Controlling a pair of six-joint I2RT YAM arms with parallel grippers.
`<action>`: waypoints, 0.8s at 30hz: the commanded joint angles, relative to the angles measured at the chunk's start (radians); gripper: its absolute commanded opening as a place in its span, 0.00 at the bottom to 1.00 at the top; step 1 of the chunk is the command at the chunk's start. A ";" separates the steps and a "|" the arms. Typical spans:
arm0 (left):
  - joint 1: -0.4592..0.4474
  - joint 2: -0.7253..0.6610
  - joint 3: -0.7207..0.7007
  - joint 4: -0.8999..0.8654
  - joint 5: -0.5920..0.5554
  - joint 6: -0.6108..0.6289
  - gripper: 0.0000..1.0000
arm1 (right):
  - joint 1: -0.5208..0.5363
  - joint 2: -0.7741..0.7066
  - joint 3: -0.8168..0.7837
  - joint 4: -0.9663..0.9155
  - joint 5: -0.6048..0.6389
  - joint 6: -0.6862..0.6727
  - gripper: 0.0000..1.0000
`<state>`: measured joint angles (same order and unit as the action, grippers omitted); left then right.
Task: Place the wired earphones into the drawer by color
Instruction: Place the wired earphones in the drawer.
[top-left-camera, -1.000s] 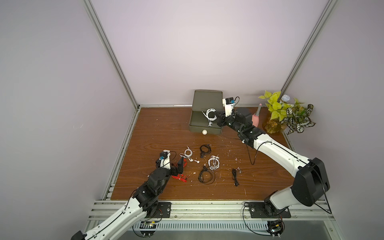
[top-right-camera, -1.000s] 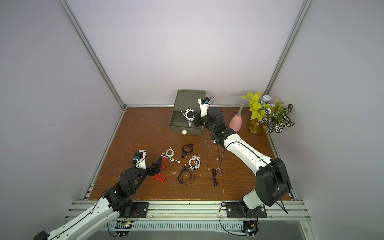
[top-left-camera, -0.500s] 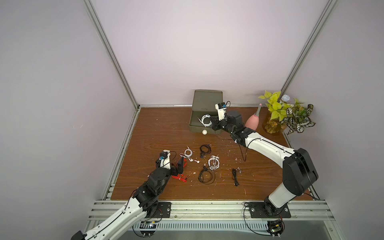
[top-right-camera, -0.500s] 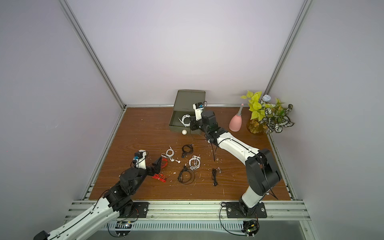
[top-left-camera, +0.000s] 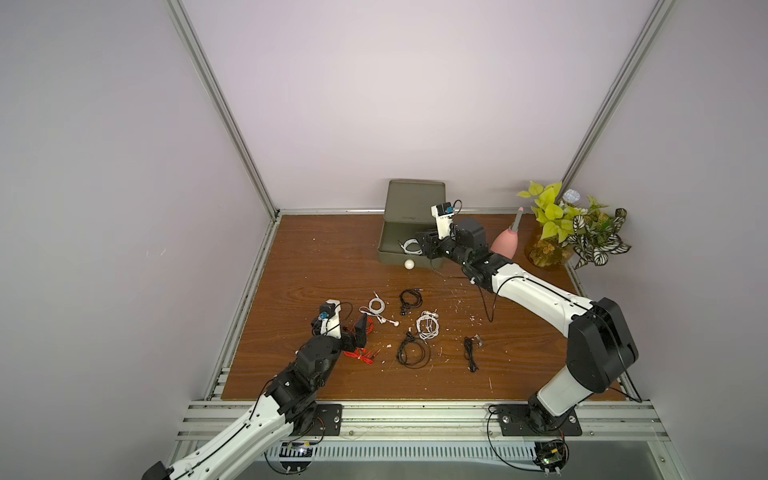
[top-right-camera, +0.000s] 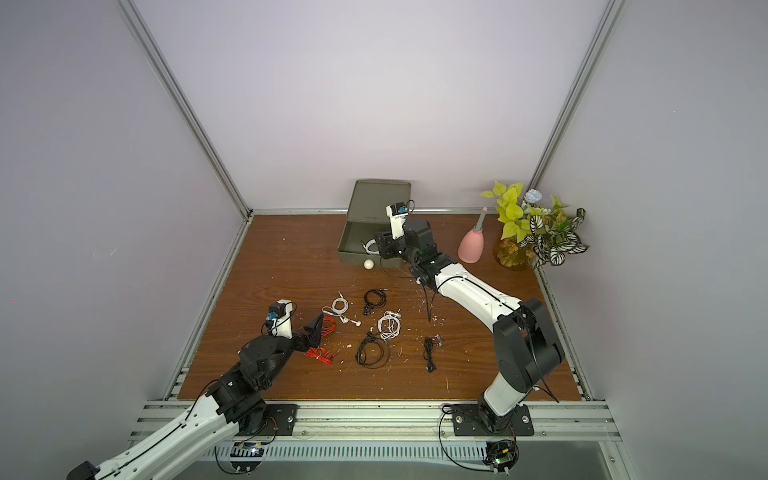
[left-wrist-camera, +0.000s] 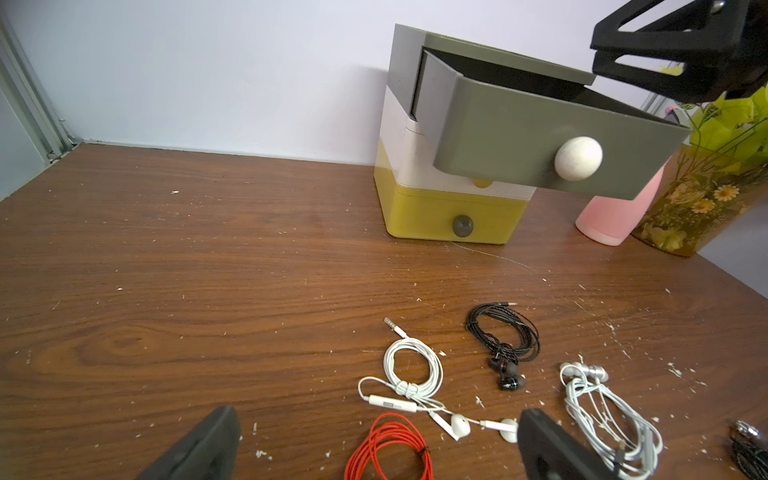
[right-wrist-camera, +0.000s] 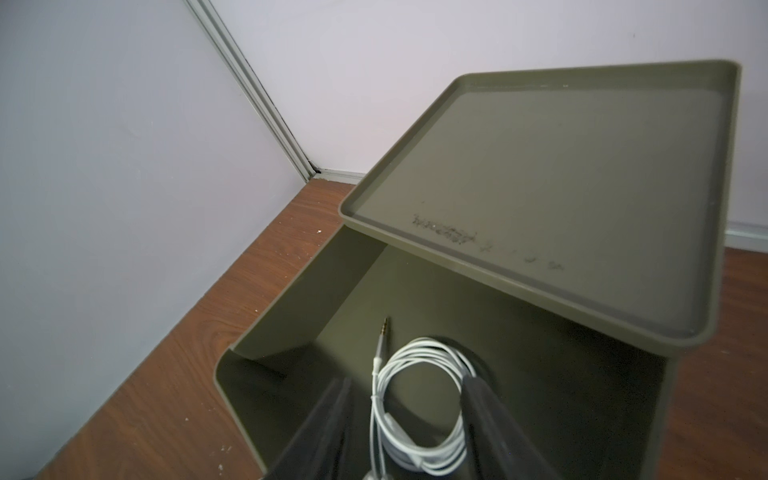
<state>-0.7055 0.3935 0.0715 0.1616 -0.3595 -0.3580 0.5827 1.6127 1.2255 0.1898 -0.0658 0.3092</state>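
**Releasing white earphones (right-wrist-camera: 419, 344) into the olive-grey top drawer (right-wrist-camera: 282, 324)**

We see the right gripper (right-wrist-camera: 407, 382) with jaws apart, the coil lying between them on the drawer floor. We'd lift straight up so no loop snags. Over on the table, the left gripper (left-wrist-camera: 380, 415) hovers wide apart above the red earphones (left-wrist-camera: 388, 453). The white buds are cut off, and we can't tell whether a finger touches the cable.

Earphone bundle (right-wrist-camera: 424, 345) in top drawer (left-wrist-camera: 519, 137), other bundles (top-left-camera: 427, 328) on table (top-left-camera: 332, 257) before it

Brown wood-grain desk (top-left-camera: 311, 270), speckled with white crumbs (left-wrist-camera: 674, 369). Carries at the back wall a stacked drawer box (top-left-camera: 415, 199), with a pink bottle (top-left-camera: 504, 247) and a vase of plants (top-left-camera: 544, 251) beside it. Holds nearer the front two white earphone bundles (top-left-camera: 377, 306) (top-left-camera: 428, 326), three black earphone bundles (top-left-camera: 410, 298) (top-left-camera: 411, 353) (top-left-camera: 471, 353), two red earphone bundles (top-left-camera: 360, 354) (top-right-camera: 329, 324).
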 joint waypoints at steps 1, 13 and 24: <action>-0.006 -0.010 -0.011 0.020 0.010 0.020 1.00 | 0.006 -0.108 0.007 -0.025 0.034 -0.016 0.60; -0.008 -0.025 -0.024 0.044 0.073 0.046 1.00 | 0.005 -0.473 -0.314 -0.184 0.067 -0.060 0.95; -0.006 -0.039 -0.025 0.033 0.063 0.039 1.00 | 0.009 -0.703 -0.665 -0.226 -0.023 0.072 0.99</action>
<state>-0.7055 0.3645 0.0589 0.1837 -0.3000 -0.3264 0.5835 0.9535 0.6003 -0.0433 -0.0368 0.3233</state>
